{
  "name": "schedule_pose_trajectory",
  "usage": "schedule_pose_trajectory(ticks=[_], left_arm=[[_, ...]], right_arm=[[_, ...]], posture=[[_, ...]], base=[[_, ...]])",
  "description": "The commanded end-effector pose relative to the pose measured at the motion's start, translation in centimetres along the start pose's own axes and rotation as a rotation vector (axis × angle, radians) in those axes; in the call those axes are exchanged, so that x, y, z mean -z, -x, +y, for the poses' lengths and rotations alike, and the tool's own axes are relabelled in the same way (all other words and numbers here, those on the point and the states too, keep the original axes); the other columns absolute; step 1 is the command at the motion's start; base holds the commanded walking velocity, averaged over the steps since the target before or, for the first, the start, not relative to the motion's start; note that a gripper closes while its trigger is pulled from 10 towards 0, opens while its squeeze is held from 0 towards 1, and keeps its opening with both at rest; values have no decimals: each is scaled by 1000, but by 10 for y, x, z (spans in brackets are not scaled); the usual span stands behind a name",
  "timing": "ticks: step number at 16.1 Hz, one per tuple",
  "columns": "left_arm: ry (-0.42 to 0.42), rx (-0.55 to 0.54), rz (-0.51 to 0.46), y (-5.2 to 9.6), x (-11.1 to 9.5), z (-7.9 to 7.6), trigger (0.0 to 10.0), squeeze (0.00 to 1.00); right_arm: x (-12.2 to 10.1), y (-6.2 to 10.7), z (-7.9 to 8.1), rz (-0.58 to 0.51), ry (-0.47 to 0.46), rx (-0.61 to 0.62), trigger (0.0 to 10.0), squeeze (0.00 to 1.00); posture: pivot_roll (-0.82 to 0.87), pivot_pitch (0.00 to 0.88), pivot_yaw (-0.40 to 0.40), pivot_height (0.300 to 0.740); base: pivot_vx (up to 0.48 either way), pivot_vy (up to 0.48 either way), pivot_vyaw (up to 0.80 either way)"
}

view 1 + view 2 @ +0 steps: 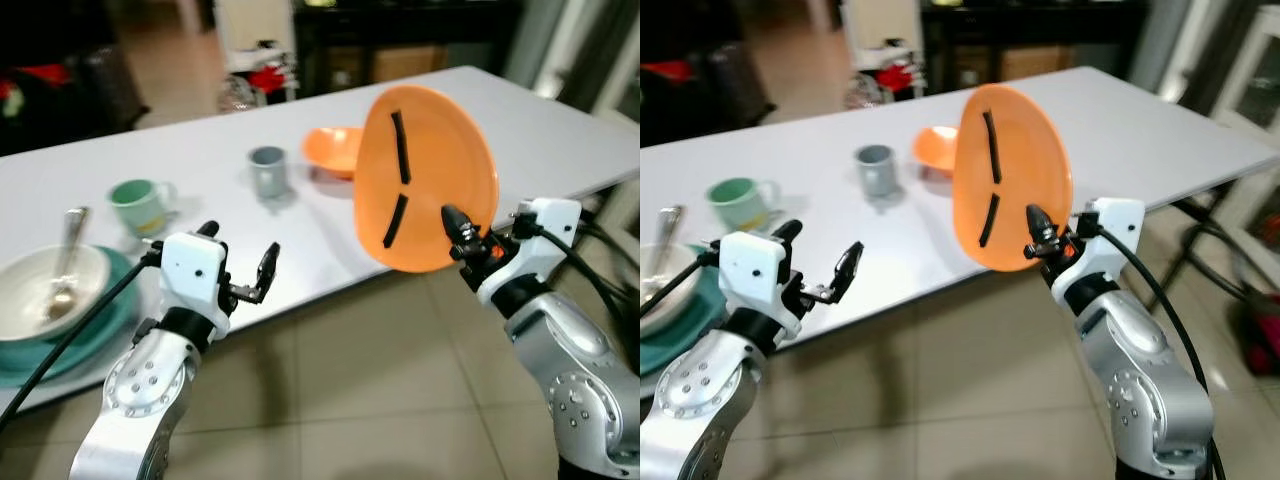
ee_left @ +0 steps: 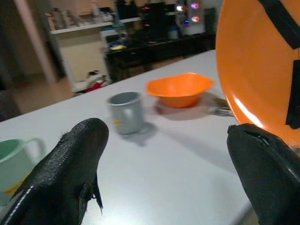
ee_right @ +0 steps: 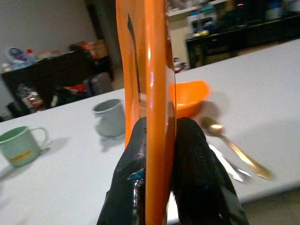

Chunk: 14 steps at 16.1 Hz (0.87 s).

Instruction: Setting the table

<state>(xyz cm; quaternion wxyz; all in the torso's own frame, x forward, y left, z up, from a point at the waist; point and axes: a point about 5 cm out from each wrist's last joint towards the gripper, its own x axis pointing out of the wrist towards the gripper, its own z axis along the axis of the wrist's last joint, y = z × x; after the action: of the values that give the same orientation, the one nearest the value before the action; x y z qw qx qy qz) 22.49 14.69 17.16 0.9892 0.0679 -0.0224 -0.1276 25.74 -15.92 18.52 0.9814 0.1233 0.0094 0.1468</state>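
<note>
The right gripper (image 1: 452, 226) is clamped on the lower rim of an orange plate (image 1: 425, 175), holding it nearly upright in the air just off the near edge of the white table (image 1: 520, 130), its face with two black strips turned towards the head camera. The right wrist view shows what the head views do not: the plate edge-on, pinched tightly between the two black fingers (image 3: 197, 159), and beyond it a gold-coloured spoon (image 3: 234, 147) lying on the table beside another piece of cutlery, near an orange bowl (image 3: 187, 96).

The left gripper (image 1: 240, 262) hovers off the table's near edge, left of the plate and apart from it, its fingers spread wide with nothing between them. In the left wrist view the plate's rim shows just beyond one fingertip, not touching it.

On the table, the orange bowl (image 1: 335, 150) sits behind the raised plate, with a grey cup (image 1: 268, 170) to its left and a green mug (image 1: 140, 205) further left. At the table's far left, a white bowl (image 1: 50, 290) with a spoon (image 1: 66, 255) in it rests on a teal plate (image 1: 95, 325). Dark furniture stands behind the table over a tiled floor (image 1: 350, 400).
</note>
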Motion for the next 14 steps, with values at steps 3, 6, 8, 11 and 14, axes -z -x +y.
schedule_pose_trajectory(ticks=[3,6,8,11,14], left_arm=[[17,-41,27,5,4,5,10000,0],[26,-54,37,8,6,4,10000,0],[37,-68,54,15,8,6,10000,0],[40,-66,57,18,8,7,10000,0],[48,-13,75,21,10,6,10000,0]], right_arm=[[-3,-3,15,-10,-12,-87,10000,0],[1,-2,13,19,-21,-91,10000,0],[7,-2,12,51,-40,-105,10000,0],[11,5,10,88,-103,-139,10000,0],[14,11,12,140,-175,-199,10000,0]], posture=[[-74,0,8,740],[-63,0,-17,740],[-59,4,-23,740],[-61,18,-25,740],[-75,29,-12,740]], base=[[337,0,0],[338,0,0],[336,0,0],[326,0,0],[0,0,0]])
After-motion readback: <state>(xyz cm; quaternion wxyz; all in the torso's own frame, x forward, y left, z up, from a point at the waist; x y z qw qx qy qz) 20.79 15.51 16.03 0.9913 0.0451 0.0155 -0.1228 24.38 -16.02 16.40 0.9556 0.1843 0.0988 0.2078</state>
